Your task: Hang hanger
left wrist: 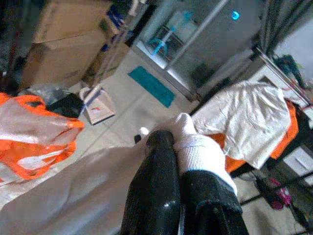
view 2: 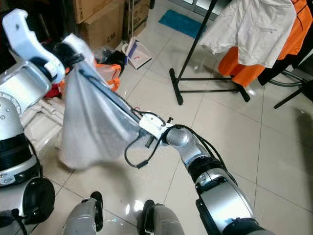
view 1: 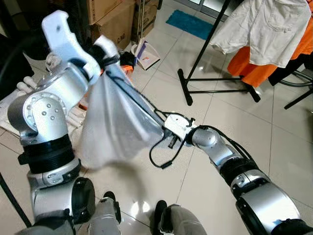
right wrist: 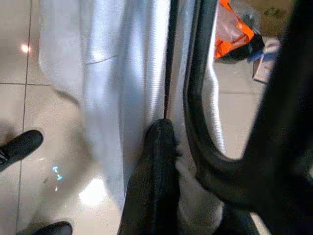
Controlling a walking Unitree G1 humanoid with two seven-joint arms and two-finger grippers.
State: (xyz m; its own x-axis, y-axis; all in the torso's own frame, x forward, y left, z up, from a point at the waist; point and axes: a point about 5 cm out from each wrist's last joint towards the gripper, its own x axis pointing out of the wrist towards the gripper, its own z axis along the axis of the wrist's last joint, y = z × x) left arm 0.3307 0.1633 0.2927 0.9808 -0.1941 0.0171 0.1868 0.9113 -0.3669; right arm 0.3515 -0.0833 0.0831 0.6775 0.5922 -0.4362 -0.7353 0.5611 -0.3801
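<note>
1. While both arms reach out over the tiled floor (view 1: 274, 132), a black hanger (view 2: 110, 95) carrying a pale grey garment (view 1: 115, 125) spans between them.
2. Left gripper (view 1: 108, 55) is clenched on the garment's upper end, up high.
3. Right gripper (view 1: 157, 117) is clamped on the hanger's lower end, cloth pinched in too.
4. Ahead stands the black clothes rack (view 1: 215, 78), white shirt (view 1: 266, 27) and orange garment (view 1: 254, 68) hanging on it.
</note>
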